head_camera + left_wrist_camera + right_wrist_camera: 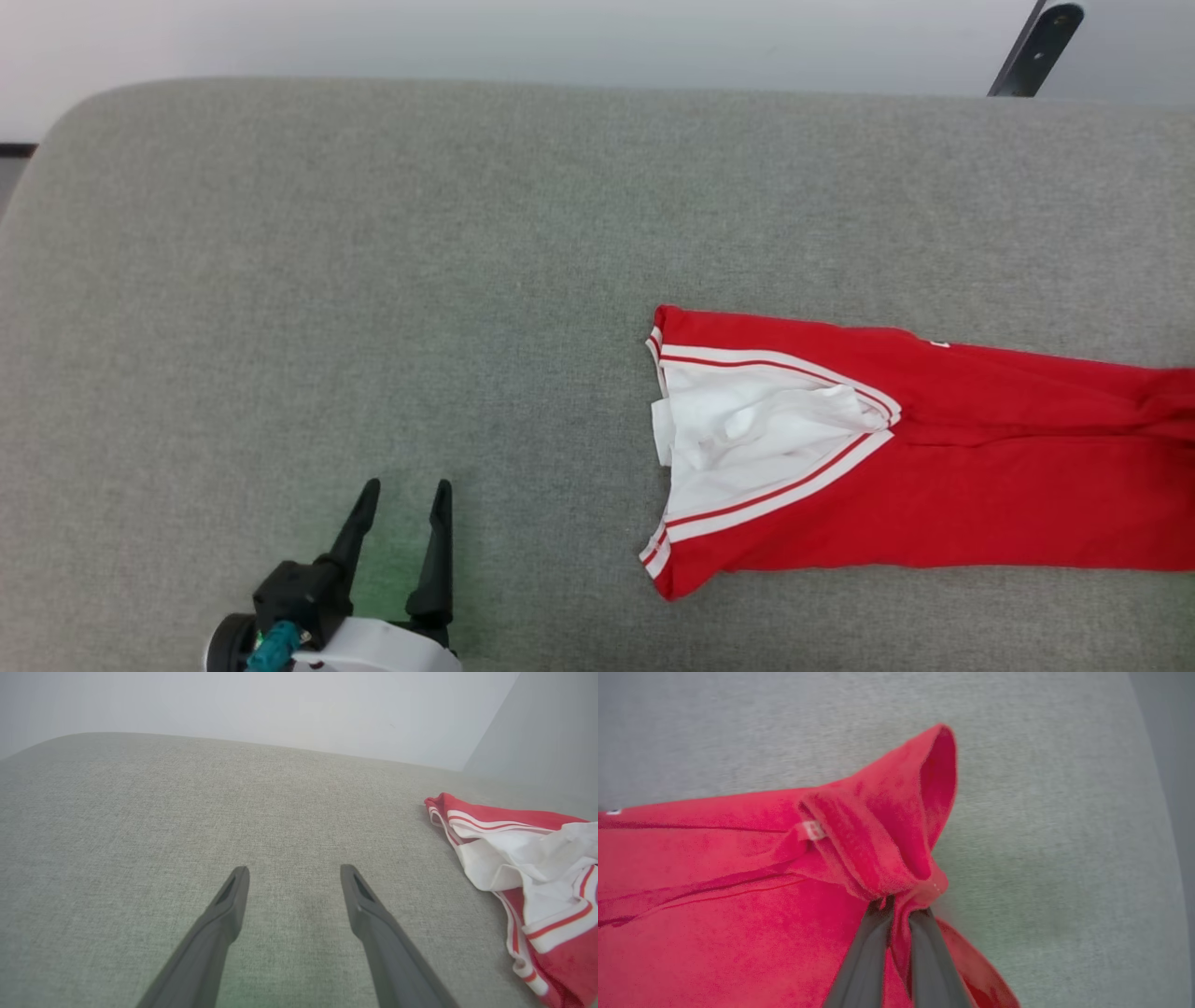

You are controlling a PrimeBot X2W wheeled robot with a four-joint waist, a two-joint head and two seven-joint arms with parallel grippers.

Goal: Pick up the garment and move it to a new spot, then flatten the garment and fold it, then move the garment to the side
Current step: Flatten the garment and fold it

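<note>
The garment (934, 467), a red jersey T-shirt with a red-and-white striped collar and white inner cloth, lies stretched across the grey cushion from the middle to the right edge of the head view. Its collar end (528, 868) lies at the right in the left wrist view. My left gripper (401, 495) stands open at the lower left, well apart from the cloth, with bare cushion between its fingers (229, 905). In the right wrist view my right gripper (899, 905) is shut on a bunched red fold of the garment (738, 882), which lifts into a peak above the fingers.
The grey fabric cushion (373, 280) spreads wide to the left and back, ending at a pale wall. A dark metal bracket (1036, 47) stands at the far right behind the cushion. The cushion's right edge (1153, 812) lies well apart from the held fold.
</note>
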